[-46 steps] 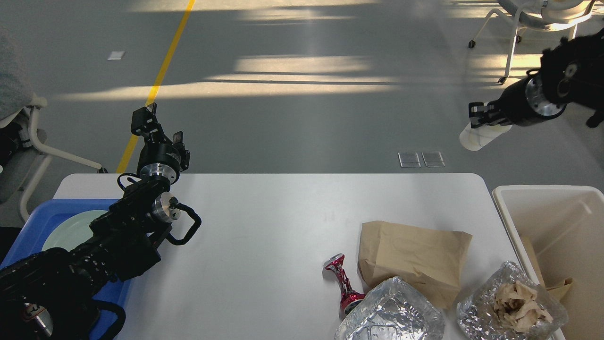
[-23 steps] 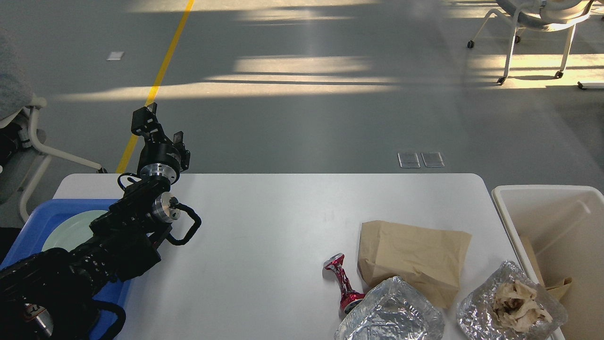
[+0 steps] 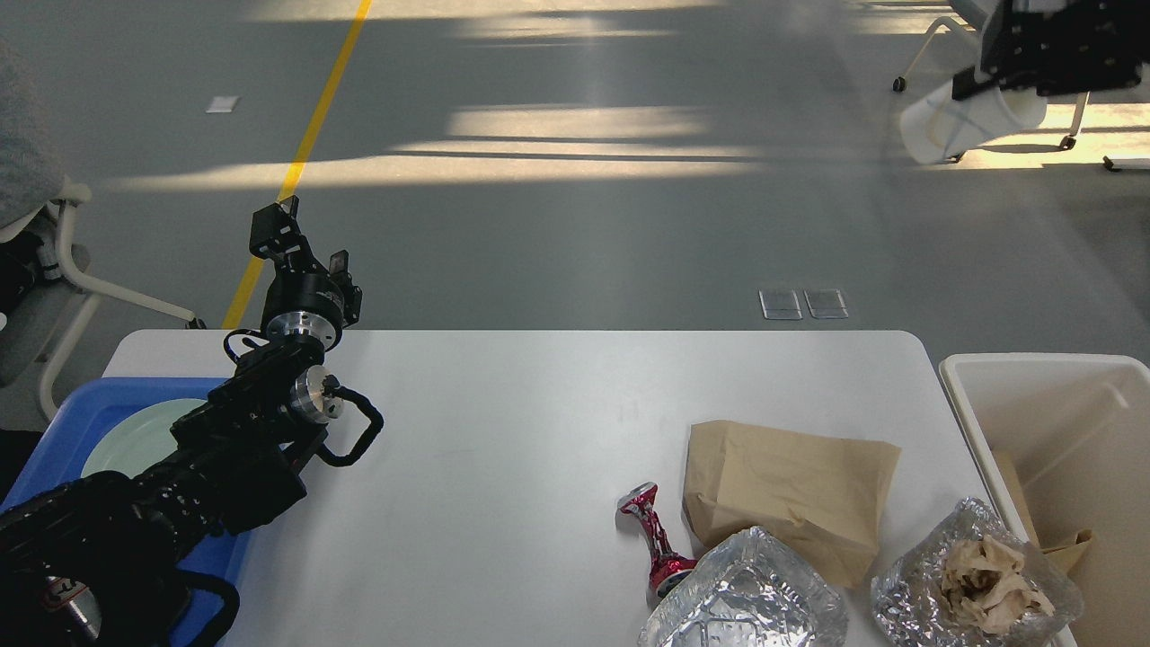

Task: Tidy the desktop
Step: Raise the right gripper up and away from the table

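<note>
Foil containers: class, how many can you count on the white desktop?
2. One foil container sits empty at the desktop's near edge below the brown paper bag; the other, holding crumpled paper, lies right, beside the white bin.

**Colour findings, referenced to the desktop**

The desktop [image 3: 503, 431] is plain matte white. At its left end: blue tray [image 3: 63, 415], pale green plate [image 3: 135, 440]. Near its right front: tan paper bag [image 3: 791, 499], glossy red crushed can [image 3: 656, 539], two crinkled silver foil trays [image 3: 746, 602]. Off its right edge: off-white bin [image 3: 1051, 395].

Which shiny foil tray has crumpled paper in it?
The crinkled silver foil tray on the right, beside the white rectangular bin, holds crumpled brown paper. The other silver foil tray, left of it, looks empty.
</note>
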Tool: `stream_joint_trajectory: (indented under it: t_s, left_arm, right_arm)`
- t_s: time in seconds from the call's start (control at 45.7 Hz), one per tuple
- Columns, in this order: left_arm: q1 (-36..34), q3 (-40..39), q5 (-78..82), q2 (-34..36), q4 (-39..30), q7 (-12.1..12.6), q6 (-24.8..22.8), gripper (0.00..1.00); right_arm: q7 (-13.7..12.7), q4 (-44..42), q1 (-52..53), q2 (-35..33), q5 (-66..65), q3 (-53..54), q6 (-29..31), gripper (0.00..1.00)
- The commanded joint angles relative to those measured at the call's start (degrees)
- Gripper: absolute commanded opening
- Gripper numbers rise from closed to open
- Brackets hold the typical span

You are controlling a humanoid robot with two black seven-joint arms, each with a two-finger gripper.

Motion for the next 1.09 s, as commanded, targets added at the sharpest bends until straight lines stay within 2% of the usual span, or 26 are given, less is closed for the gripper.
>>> stream_joint_trajectory:
  t_s: [0.0, 0.219, 0.459, 0.569, 0.766, 1.072]
  left_arm:
    - [0.0, -0.1, 0.0, 0.0, 0.0, 0.0, 0.0, 0.96]
    - [0.0, 0.0, 0.0, 0.0, 0.0, 0.0, -0.1, 0.96]
    - [-0.1, 0.0, 0.0, 0.0, 0.0, 0.0, -0.1, 0.96]
    - [0.0, 0.0, 0.0, 0.0, 0.0, 0.0, -0.1, 0.96]
    - [0.0, 0.0, 0.0, 0.0, 0.0, 0.0, -0.1, 0.96]
    - [0.0, 0.0, 0.0, 0.0, 0.0, 0.0, -0.1, 0.96]
  right_arm:
    - [0.0, -8.1, -12.6, 3.0, -1.4, -0.2, -5.7, 0.08]
    - [0.1, -19.6, -29.7, 8.4, -1.7, -7.9, -21.2, 0.12]
    - [0.0, -30.0, -45.5, 13.2, -0.7, -13.0, -33.3, 0.20]
    - [0.0, -32.4, -50.3, 15.6, 0.9, -13.0, -34.8, 0.20]
    - [0.0, -32.3, -50.5, 15.5, 1.7, -13.0, -35.1, 0.21]
    - [0.1, -31.9, -49.8, 15.4, 3.1, -12.5, -35.7, 0.48]
